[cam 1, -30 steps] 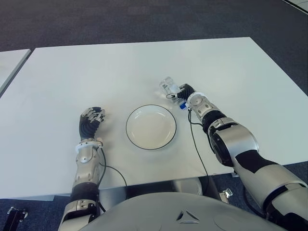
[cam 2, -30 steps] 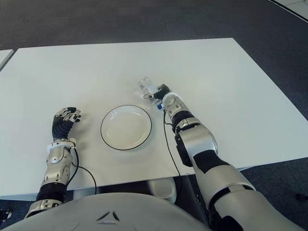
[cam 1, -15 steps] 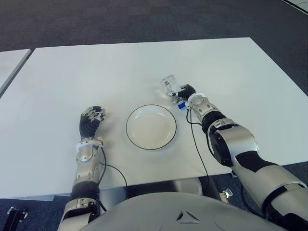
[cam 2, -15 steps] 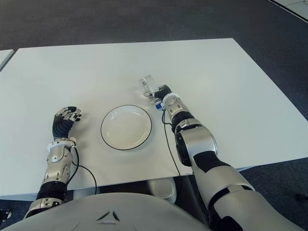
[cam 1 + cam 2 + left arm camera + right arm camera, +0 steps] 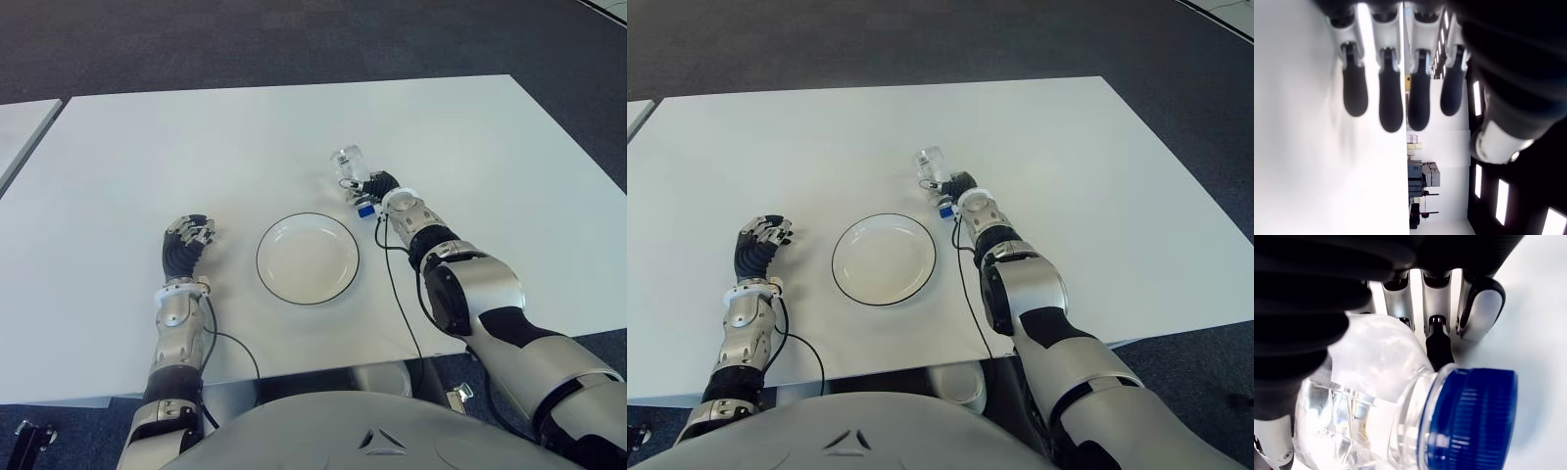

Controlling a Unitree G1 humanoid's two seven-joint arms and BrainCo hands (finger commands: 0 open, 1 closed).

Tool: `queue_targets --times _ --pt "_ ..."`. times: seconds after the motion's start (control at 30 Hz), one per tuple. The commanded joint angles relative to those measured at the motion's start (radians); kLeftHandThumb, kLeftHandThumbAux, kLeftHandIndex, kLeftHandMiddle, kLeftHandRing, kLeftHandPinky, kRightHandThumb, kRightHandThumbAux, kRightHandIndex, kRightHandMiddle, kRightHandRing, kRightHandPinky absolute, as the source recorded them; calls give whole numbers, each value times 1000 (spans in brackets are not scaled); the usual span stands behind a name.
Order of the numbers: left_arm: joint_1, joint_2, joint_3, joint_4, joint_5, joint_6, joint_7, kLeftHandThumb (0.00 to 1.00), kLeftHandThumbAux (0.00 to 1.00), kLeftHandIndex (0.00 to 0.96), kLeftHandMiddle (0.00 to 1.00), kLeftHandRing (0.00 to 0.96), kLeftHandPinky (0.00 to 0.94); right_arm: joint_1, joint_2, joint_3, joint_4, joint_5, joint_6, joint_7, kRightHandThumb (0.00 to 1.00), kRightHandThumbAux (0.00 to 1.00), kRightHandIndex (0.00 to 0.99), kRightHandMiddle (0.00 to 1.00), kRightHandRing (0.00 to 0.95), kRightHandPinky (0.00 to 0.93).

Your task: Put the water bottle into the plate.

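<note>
A clear water bottle with a blue cap is held in my right hand, just beyond the right rim of the white plate. The bottle is tilted, its base raised away from me and its cap pointing down toward the table. In the right wrist view the fingers wrap around the bottle with the blue cap close to the camera. My left hand shows left of the plate, its fingers hanging loose and holding nothing.
The white table stretches wide around the plate, with its front edge near my body. A second table's corner shows at the far left. Dark carpet lies beyond.
My right hand has tipped the bottle more upright, its base rising and shifting slightly right and away. The left hand has not moved.
</note>
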Motion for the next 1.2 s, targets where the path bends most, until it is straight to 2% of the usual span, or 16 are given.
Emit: queue_targets --times 0.03,0.17,0.23,0.43,0.53,0.67,0.83,1.0,1.2 --pt "66 -34 -9 121 -4 129 1 837 679 429 465 520 496 -5 20 -22 0 34 -36 0 704 722 438 774 773 795" --pt "66 -34 -12 121 0 125 0 837 679 430 464 522 500 -23 21 -15 -13 30 -79 14 704 722 439 790 790 810" --pt "67 -35 -16 117 5 127 3 836 679 427 465 525 504 -35 24 -3 -29 24 -117 21 705 722 439 805 805 822" --pt "71 -39 -19 104 7 138 10 835 680 420 469 524 501 -7 21 39 -71 4 -257 35 706 722 440 832 835 851" --pt "71 -44 -17 100 3 140 11 836 680 420 469 521 498 33 17 75 -120 -14 -356 35 706 723 440 846 846 858" --pt "69 -45 -16 102 2 140 12 836 679 421 469 517 495 84 17 115 -213 -29 -435 18 707 723 440 861 857 868" --pt "67 -42 -16 117 2 128 5 834 681 412 473 522 498 180 9 170 -432 -52 -490 17 708 721 439 891 878 886" --pt "67 -42 -15 125 -3 118 -4 831 683 402 478 525 495 223 -27 216 -498 -82 -563 33 709 718 439 906 892 888" --pt "67 -43 -14 122 -4 122 -4 831 683 401 479 525 494 327 -54 265 -657 -86 -576 105 710 719 439 898 890 864"
